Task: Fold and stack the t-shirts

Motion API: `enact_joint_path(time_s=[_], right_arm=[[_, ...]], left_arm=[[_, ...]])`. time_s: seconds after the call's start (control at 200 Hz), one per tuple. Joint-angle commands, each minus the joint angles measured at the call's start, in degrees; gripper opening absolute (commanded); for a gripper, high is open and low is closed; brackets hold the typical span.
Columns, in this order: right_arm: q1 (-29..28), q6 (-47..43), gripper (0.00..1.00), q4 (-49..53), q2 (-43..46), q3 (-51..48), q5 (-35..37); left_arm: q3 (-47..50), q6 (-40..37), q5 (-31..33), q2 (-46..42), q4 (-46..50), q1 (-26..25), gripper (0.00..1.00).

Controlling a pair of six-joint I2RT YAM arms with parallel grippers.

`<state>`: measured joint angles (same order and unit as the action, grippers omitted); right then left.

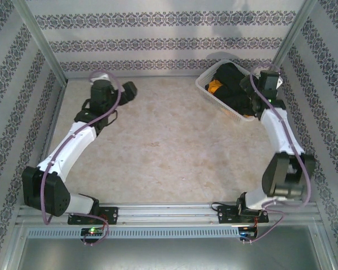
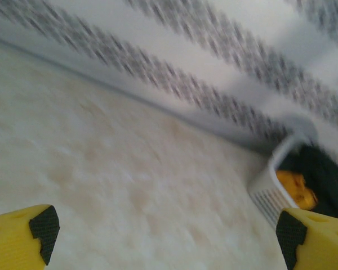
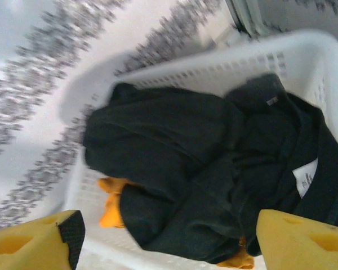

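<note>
Top external view has the white lattice basket (image 1: 204,90) at the far right of the table (image 1: 174,140), close to the patterned right wall (image 1: 321,112), with the t-shirts bundled inside it: a black t-shirt (image 1: 232,84) heaped over most of the basket and an orange-yellow t-shirt (image 1: 214,86) peeking out at its left side. The right gripper (image 1: 250,100) hangs over the near right part of the basket, above the dark cloth. In the right wrist view its yellow fingers (image 3: 28,242) stand apart at the lower corners with no cloth caught between them. The crumpled black cloth lies beyond them, orange-yellow cloth shows from under it at the lower left, and a white label (image 3: 304,179) sits on dark cloth at the right; whether that is a second dark shirt cannot be told. The left gripper (image 1: 128,90) is at the far left of the table, well apart from the basket. In the left wrist view its fingers, tipped with black pads (image 2: 45,225), are spread wide over bare tabletop, gripping nothing, and the basket stands off to the right against the far wall (image 2: 214,67).
</note>
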<state>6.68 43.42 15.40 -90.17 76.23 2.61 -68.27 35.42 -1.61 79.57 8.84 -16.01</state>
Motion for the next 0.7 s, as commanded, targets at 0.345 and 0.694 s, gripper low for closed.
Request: enact_joint_path(time_s=[0.345, 0.694], right_arm=[[-0.8, 11.5, 0.74, 12.2, -16.2, 10.1, -3.8], [-0.1, 9.9, 0.24, 10.9, -26.0, 18.8, -11.4]], left_arm=[[-2.6, 0.5, -4.3, 2.8, 1.4, -13.4, 0.82], [-5.3, -1.4, -4.1, 3.2, 3.5, -13.5, 0.75]])
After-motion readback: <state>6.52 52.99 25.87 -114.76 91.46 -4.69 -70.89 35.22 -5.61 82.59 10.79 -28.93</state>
